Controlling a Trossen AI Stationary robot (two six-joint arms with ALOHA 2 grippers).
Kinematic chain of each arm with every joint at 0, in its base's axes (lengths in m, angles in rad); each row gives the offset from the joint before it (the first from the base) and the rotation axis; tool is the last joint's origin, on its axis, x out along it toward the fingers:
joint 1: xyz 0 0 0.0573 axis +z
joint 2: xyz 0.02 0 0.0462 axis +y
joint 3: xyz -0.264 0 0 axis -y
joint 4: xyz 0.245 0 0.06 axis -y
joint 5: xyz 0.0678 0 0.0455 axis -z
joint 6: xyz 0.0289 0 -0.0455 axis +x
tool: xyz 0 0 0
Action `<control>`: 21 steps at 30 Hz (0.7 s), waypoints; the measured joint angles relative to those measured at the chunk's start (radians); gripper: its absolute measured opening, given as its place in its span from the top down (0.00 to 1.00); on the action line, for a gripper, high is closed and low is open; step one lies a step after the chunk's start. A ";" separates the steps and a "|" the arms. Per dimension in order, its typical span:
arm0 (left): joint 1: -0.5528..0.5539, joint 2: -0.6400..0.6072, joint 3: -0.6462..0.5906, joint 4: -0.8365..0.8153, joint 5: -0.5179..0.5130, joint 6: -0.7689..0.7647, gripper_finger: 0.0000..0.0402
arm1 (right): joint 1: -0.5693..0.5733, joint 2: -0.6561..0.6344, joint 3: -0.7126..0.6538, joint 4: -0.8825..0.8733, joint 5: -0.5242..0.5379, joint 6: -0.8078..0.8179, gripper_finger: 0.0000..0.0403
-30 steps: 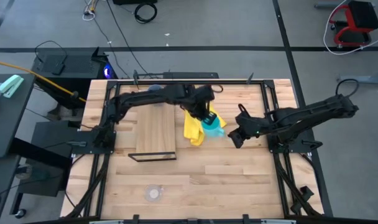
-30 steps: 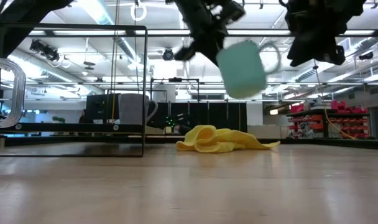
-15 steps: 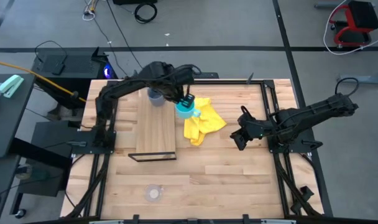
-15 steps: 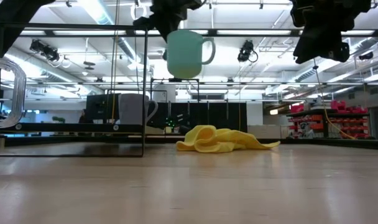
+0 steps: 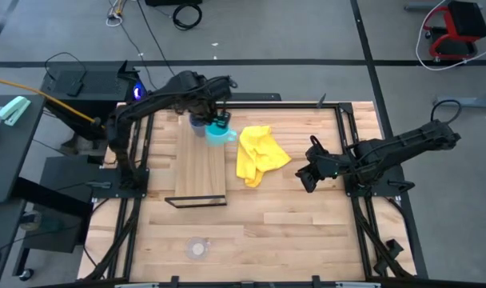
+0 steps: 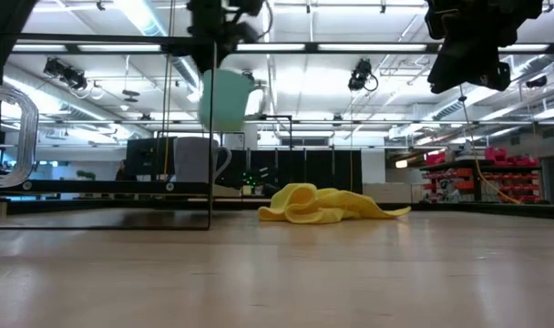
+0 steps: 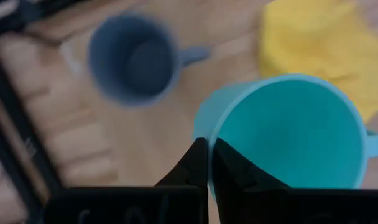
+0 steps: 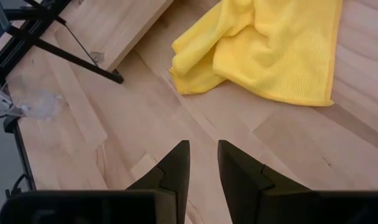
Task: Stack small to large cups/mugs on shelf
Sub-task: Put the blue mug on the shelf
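Observation:
My left gripper [image 5: 218, 122] is shut on the bright turquoise mug [image 5: 221, 134], holding it in the air over the far end of the brown shelf board [image 5: 200, 170]. The mug also shows in the low view [image 6: 227, 98] and in the left wrist view [image 7: 288, 137]. The grey-blue mug [image 5: 199, 124] stands upright on its base on the shelf's far end, just beside it [image 7: 136, 59]. The small clear glass cup [image 5: 197, 249] stands on the tabletop near the front edge. My right gripper [image 5: 304, 177] hangs open and empty, right of the yellow cloth. My left gripper pinches the turquoise mug's rim wall [image 7: 209, 144] on the side away from the handle, one finger inside the mug and one outside. The fingers come from above, pointing down. The mug hangs below them roughly upright, mouth up, lifted clear above the shelf.
A crumpled yellow cloth [image 5: 259, 153] lies on the pale planks right of the shelf. The shelf's dark frame [image 6: 210, 137] rises around the board. Bare tabletop lies in front of the shelf and the cloth.
My left gripper has carried the turquoise mug from above the yellow cloth toward the table's left and far edge, to a spot over the shelf's far end beside the grey-blue mug. The mug was tilted and now hangs upright. It stays lifted clear.

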 joint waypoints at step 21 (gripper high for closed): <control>-0.002 -0.450 -0.750 0.482 -0.023 -0.232 0.97 | -0.001 0.000 0.000 0.000 0.066 -0.007 0.77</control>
